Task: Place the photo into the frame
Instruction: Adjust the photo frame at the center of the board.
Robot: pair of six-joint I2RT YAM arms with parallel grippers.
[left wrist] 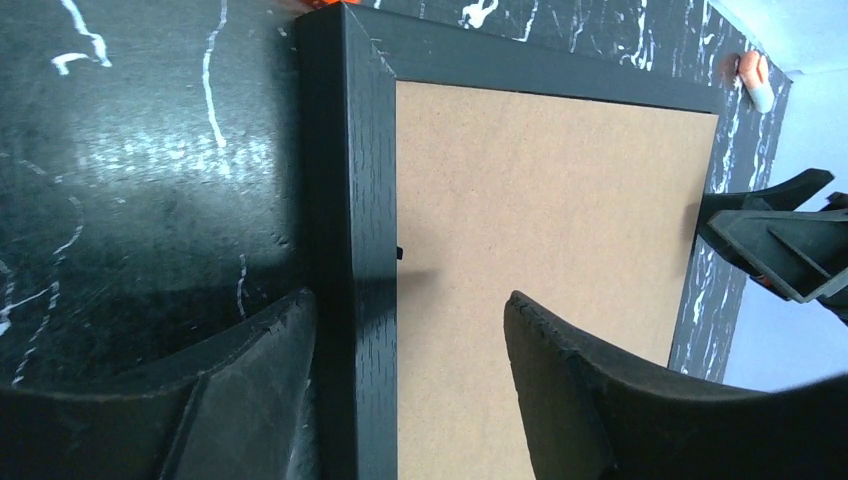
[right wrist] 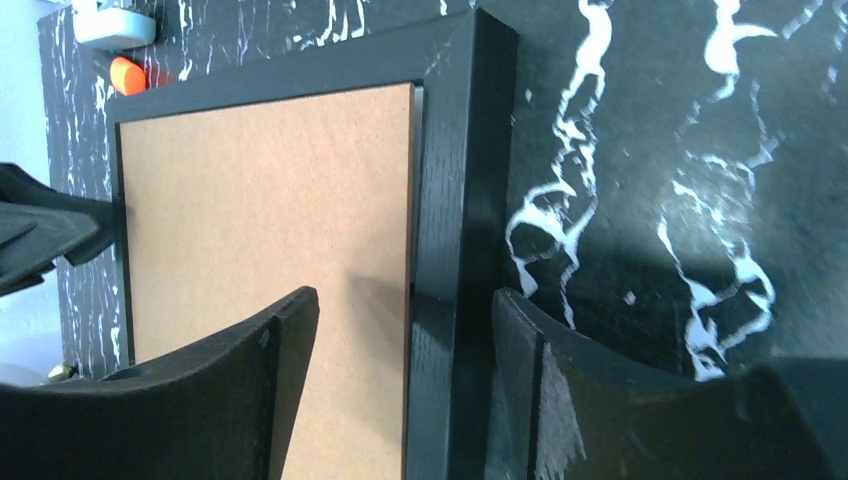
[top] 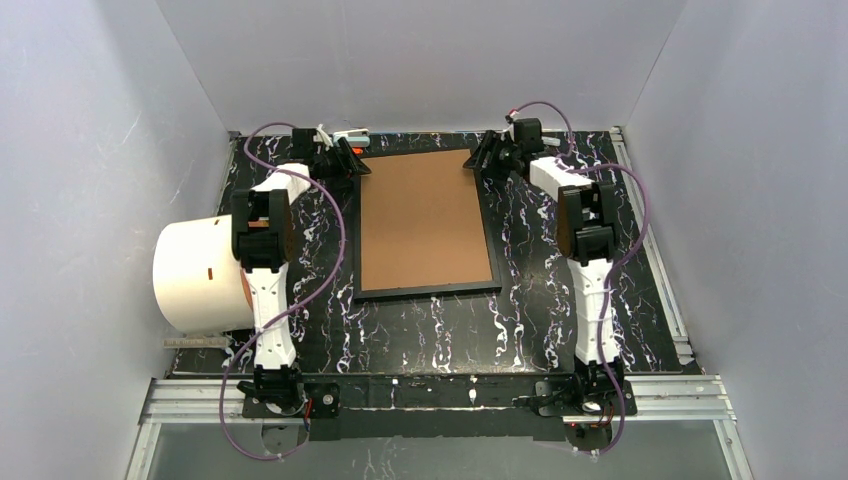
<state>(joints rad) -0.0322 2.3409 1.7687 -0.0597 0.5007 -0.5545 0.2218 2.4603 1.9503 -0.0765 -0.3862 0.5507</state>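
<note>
Two end effectors sit at the far corners of the frame [top: 428,290], which lies face down near the middle of the surface [top: 540,330] with the brown backing board [top: 425,220] filling it. The left end effector [left wrist: 408,305] is released, its jaws spread across the left rail, with one finger just beside the outer edge and the other over the board. The right end effector [right wrist: 403,300] is likewise released and straddles the right rail. The photo shows in no view, and whether it lies under the board I cannot tell.

Likely trouble: if one side clamps or lifts ahead of the other, the frame could twist or skid on the glossy surface. An inner finger pressing down could push the board askew, and a tilt might let a loose board drop out. A white drum [top: 195,275] beside the left arm [top: 265,290] could hamper an outward swing. A small orange-tipped item [right wrist: 127,75] lies just beyond the frame's far edge, close to the left end effector
</note>
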